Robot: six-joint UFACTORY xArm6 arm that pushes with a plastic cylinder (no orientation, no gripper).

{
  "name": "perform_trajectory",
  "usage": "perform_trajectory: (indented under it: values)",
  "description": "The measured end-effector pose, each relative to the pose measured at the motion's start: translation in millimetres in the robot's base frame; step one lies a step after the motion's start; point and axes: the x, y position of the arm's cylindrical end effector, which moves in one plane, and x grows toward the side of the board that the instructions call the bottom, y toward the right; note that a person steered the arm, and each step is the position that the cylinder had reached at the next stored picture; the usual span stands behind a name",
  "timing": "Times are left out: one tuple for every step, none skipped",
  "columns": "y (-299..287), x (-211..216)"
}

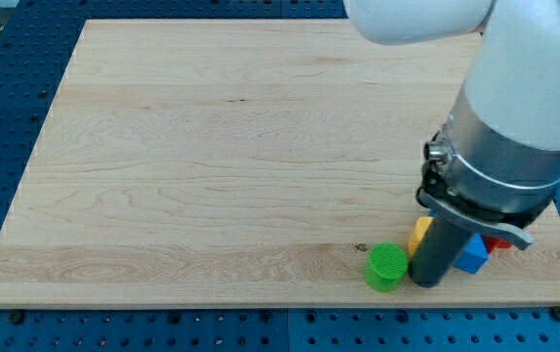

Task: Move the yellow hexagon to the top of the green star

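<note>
Even, bright overhead lighting is seen across the board [231, 147], with the wood grain rendered sharply. Soft, short shadows are cast beneath the green block [386, 267] and the rod [434, 252]. The white arm housing [534, 68] is nearly overexposed at the view's top right. No marked blur or edge distortion is observed

Robotics lab: wooden board [211, 147] on blue perforated bench [6, 59].
</note>
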Motion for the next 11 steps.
perform_trajectory:
  values:
    - [18, 8]
    - [47, 8]
    - [88, 15]
    - [112, 14]
    - [112, -8]
    - [54, -23]
    - [19, -26]
    - [5, -52]
    - [25, -64]
    - [51, -45]
    - [58, -26]
